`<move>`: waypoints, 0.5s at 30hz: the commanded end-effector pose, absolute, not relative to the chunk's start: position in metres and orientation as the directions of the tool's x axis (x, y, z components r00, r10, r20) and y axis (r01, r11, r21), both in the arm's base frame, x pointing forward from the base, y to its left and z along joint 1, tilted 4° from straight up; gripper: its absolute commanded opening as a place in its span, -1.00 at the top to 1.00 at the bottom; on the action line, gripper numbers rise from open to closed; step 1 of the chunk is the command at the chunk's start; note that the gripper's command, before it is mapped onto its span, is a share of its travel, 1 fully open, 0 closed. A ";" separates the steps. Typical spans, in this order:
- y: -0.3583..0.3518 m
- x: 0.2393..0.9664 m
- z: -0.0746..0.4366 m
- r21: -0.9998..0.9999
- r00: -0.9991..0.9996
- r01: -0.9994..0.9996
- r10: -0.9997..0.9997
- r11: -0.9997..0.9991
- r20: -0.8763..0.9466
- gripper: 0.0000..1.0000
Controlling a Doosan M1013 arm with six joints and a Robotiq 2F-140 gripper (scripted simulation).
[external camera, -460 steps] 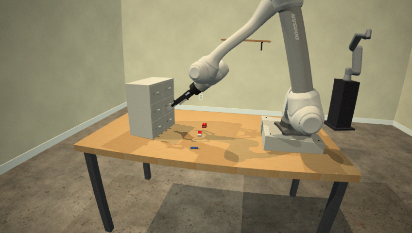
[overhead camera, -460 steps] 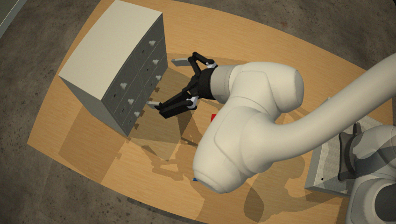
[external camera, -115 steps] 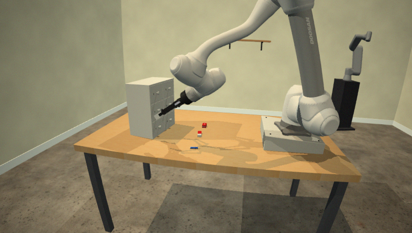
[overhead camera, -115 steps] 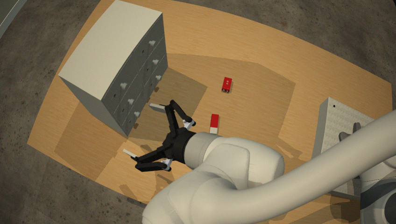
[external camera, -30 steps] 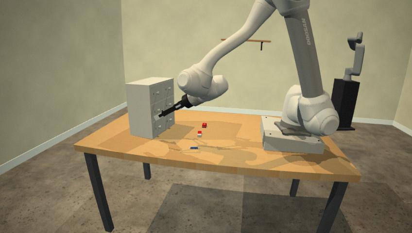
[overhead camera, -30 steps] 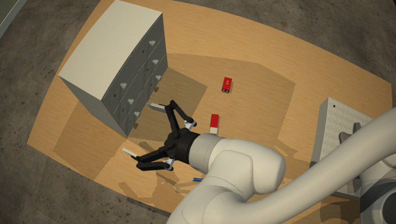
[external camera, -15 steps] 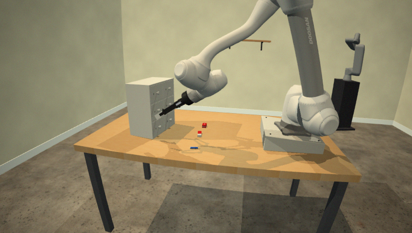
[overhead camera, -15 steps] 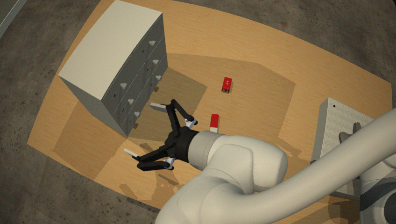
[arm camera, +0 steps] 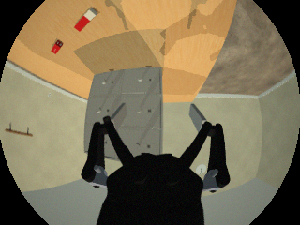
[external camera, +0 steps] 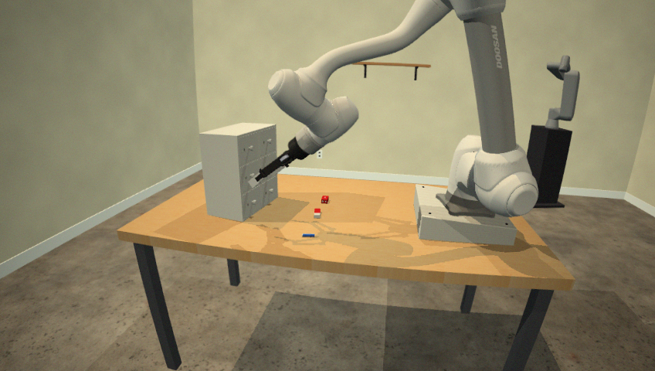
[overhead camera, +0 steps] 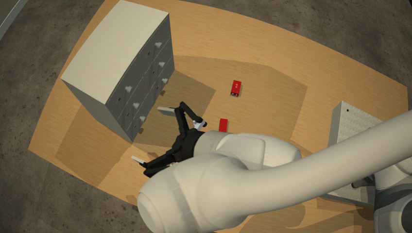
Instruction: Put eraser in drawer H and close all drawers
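Observation:
The small grey chest [overhead camera: 115, 49] [external camera: 225, 170] [arm camera: 127, 97] stands at the left of the table, with two columns of three knobbed drawers, all pushed in. I cannot read the drawer letters. My gripper [overhead camera: 150, 135] [external camera: 257, 178] [arm camera: 157, 109] is open and empty. It points at the chest's front, close to the middle and lower drawers, without touching a knob. The eraser [overhead camera: 223, 124] [external camera: 317, 212] [arm camera: 86, 19], a red block with a white end, lies flat on the table [overhead camera: 260, 43] [external camera: 184, 229] to the right of the gripper.
A small red block [overhead camera: 236, 87] [external camera: 324, 199] [arm camera: 56, 47] lies farther back than the eraser. A thin blue stick [external camera: 308, 235] lies nearer the table's front edge. The robot's grey base plate [overhead camera: 350, 121] [external camera: 459, 225] takes up the right side.

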State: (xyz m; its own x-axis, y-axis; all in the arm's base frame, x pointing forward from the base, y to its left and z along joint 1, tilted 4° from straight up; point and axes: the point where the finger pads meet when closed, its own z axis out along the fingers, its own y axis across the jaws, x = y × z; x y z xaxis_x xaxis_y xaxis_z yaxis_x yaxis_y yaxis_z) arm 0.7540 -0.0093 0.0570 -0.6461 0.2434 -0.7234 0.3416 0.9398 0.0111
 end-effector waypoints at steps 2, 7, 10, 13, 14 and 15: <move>-0.009 0.751 0.061 0.001 -0.679 0.349 0.253 0.937 -0.689 -1.00; -0.008 0.749 0.063 0.002 -0.694 0.348 0.259 0.938 -0.671 -1.00; -0.007 0.747 0.066 0.001 -0.709 0.348 0.265 0.937 -0.654 -1.00; -0.007 0.745 0.068 0.002 -0.723 0.348 0.270 0.937 -0.636 -1.00; -0.006 0.744 0.069 0.003 -0.728 0.347 0.272 0.938 -0.629 -1.00; -0.006 0.743 0.070 0.003 -0.733 0.347 0.273 0.938 -0.623 -1.00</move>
State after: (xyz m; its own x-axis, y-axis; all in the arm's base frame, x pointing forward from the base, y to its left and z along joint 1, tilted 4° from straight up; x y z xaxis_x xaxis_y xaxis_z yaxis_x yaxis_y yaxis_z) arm 0.7452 -0.0062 0.0674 -0.6998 0.2646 -0.6635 0.3407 0.9400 0.0155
